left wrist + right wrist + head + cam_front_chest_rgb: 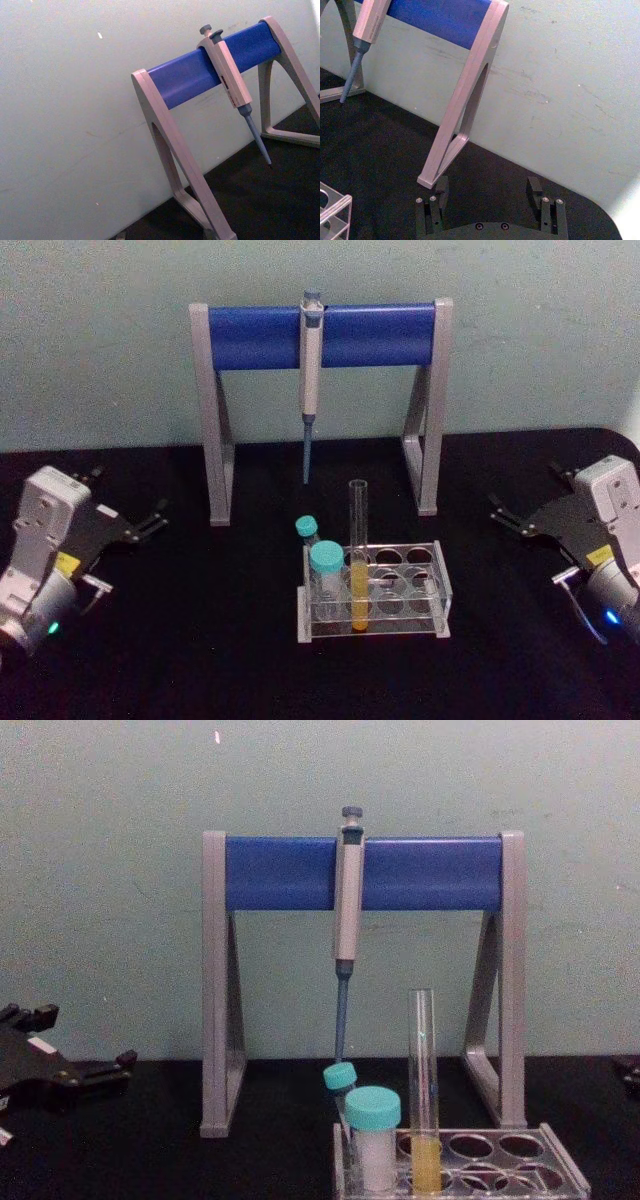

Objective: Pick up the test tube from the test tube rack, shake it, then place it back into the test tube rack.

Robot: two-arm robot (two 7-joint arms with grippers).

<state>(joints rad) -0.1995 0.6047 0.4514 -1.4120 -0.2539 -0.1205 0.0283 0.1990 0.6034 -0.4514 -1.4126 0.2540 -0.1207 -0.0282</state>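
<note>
The test tube [358, 540] stands upright in the front row of the clear test tube rack [441, 590], with yellow-orange liquid in its bottom part. The chest view also has the test tube [424, 1060] in the rack [562, 1182]. My left gripper [152, 520] is held open above the black table far to the left of the rack, holding nothing. My right gripper [508, 514] is held far to the right, and in the right wrist view the right gripper [487, 189] is open with its fingers wide apart and empty. A corner of the rack [335, 210] shows there.
Two teal-capped tubes [324, 562] stand in the rack just left of the test tube. Behind the rack rises a grey-and-blue pipette stand [380, 335] with a pipette [311, 370] hanging from its bar, its tip above the rack's back. A pale wall closes the back.
</note>
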